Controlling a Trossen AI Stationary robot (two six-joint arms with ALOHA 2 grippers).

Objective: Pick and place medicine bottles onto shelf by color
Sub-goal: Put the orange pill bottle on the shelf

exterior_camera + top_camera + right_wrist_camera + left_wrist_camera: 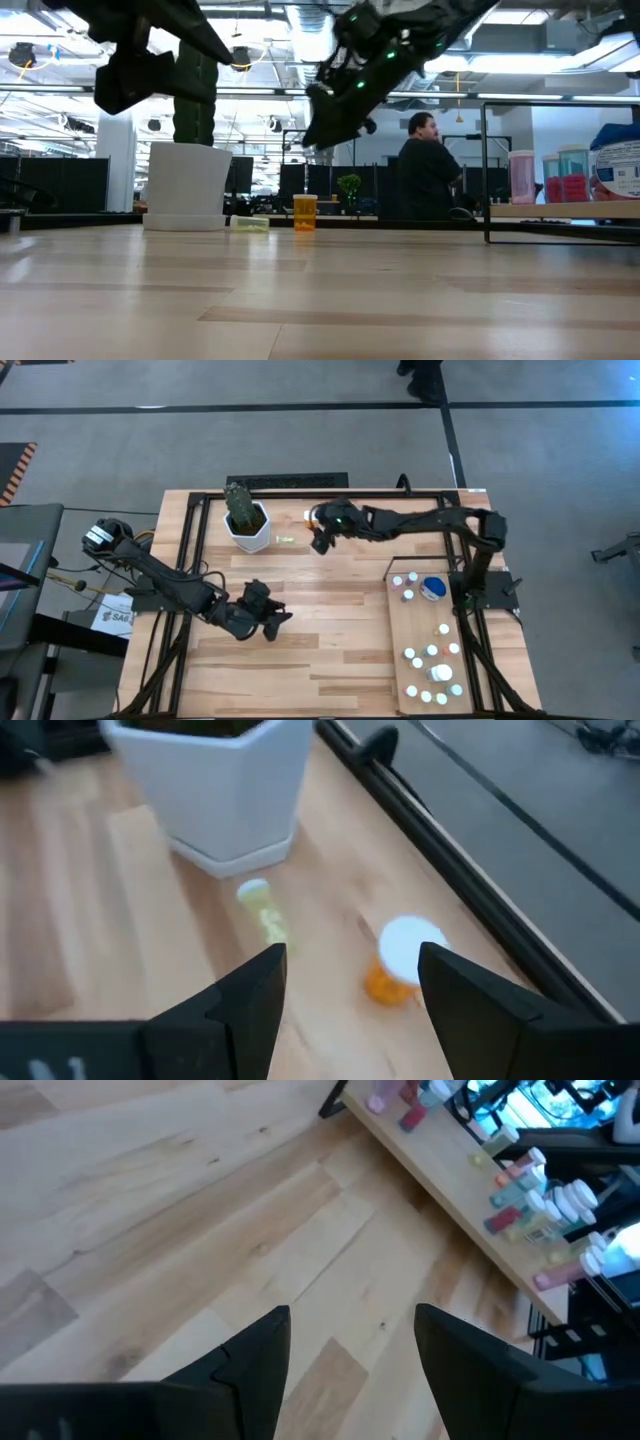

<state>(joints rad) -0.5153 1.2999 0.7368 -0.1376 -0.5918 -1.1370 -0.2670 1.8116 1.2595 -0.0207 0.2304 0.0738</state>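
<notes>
With open jaws and nothing held, the right gripper is moving well above the table, still short of the orange bottle, which looks light, rigid, slick, best pinched across its body.

White cactus pot on table; person behind.

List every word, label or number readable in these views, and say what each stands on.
"SAG": partial black letters, cut off by the left arm, on a white sheet beside the table's left edge.
Bottle labels on the shelf: too small to read.
Blue-and-white container at the low view's right edge: print blurred, unreadable.
</notes>
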